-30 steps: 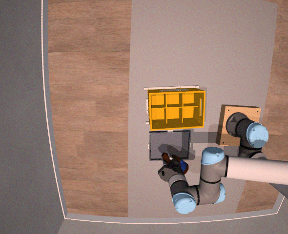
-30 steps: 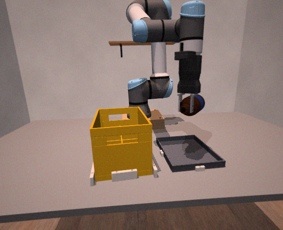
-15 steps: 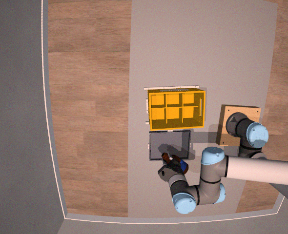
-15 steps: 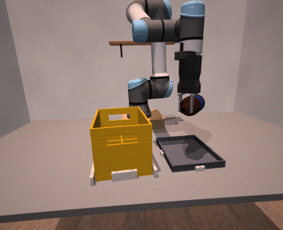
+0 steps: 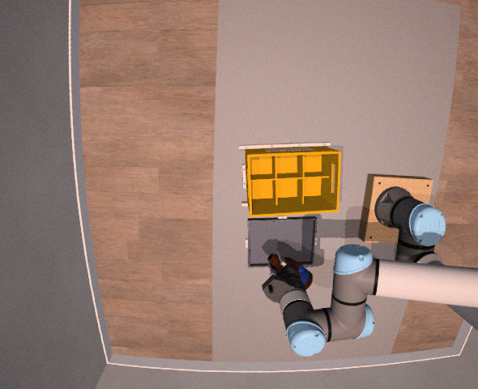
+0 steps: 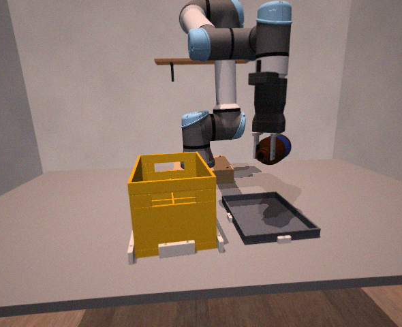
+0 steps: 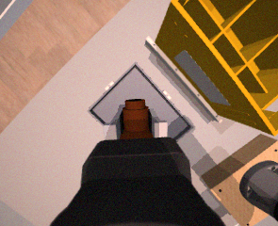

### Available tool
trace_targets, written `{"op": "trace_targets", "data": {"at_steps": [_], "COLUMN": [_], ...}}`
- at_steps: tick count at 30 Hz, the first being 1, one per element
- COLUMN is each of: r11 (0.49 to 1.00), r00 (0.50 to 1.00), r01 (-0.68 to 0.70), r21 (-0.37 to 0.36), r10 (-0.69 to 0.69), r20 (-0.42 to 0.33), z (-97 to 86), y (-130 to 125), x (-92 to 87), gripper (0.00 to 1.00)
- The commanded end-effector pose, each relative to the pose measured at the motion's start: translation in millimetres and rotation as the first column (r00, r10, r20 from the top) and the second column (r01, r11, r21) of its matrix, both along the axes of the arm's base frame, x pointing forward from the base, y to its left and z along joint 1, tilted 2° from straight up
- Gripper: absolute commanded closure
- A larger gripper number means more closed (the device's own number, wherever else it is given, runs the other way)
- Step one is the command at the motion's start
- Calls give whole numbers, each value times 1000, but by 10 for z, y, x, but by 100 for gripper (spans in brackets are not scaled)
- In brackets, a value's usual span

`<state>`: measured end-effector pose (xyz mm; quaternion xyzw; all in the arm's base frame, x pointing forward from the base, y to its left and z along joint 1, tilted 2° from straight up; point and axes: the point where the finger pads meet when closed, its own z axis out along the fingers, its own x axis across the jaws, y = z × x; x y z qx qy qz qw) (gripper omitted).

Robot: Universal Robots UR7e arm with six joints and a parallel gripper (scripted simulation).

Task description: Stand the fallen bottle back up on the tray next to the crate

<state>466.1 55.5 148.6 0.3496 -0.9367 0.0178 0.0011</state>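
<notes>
My gripper (image 6: 264, 148) is shut on the brown bottle (image 6: 268, 148) with a blue label and holds it lying sideways, high above the table. The bottle also shows in the overhead view (image 5: 287, 267), by the tray's near edge, and in the wrist view (image 7: 136, 118), its neck poking out ahead of the gripper body. The dark grey tray (image 6: 268, 216) lies flat on the table below and holds nothing; it also shows from above (image 5: 281, 241) and in the wrist view (image 7: 129, 101). The yellow crate (image 6: 173, 204) stands beside the tray.
The crate (image 5: 292, 180) has several open compartments and sits against white stop blocks (image 6: 176, 248). The arm's wooden base block (image 5: 398, 205) stands to the right of the crate and tray. A wooden shelf (image 6: 180, 61) hangs on the back wall.
</notes>
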Motion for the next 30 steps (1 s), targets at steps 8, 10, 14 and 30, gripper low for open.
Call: {"op": "trace_targets", "data": {"at_steps": [8,10,14,30], "r11": [999,999,997,992], "r00": [1000,999,998,994], "r01": [-3,-3,-2,3], "r21": [-40,-50,-72,-124], "r10": [4,5,6,10], "r20": [31,40,59,107], "z": [-10,-11,-11,-3], "y": [11,11,12,17], "x": [-15,-15,-16,-21], "gripper": [100,100,100,100]}}
